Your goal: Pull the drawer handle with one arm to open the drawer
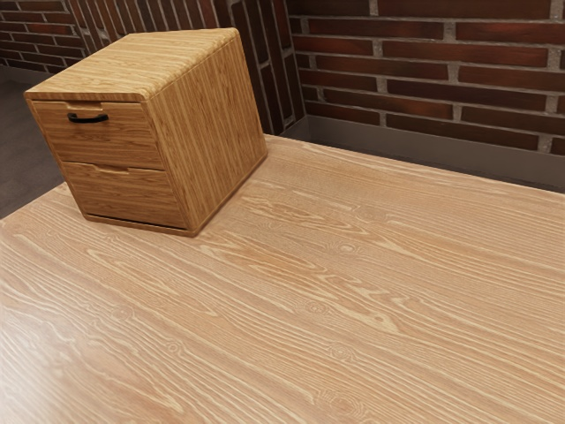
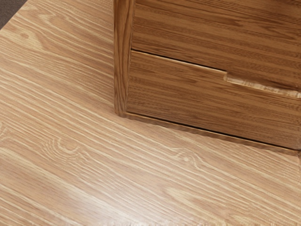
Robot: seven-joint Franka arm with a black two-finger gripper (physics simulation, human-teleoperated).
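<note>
Small wooden cabinet [image 1: 177, 106] on the desk [image 1: 353, 309], at the exterior view's upper left, both drawer fronts flush and shut.

Carries a thin black handle [image 1: 87, 117] on the top drawer [image 1: 106, 141]; below it the lower drawer [image 2: 202, 99], with only a cut-out lip. Looks hard and stiff, not fragile; probably slides easily, yet seems light enough to drag the whole cabinet along the smooth desk under a sharp pull. Best to take the handle across the middle of its bar and draw it straight out, slowly. No obstacle on the open desk before the drawer fronts; brick wall [image 1: 424, 62] behind, well apart. Cannot tell how wide the jaws stand, nor whether holding anything.
</note>
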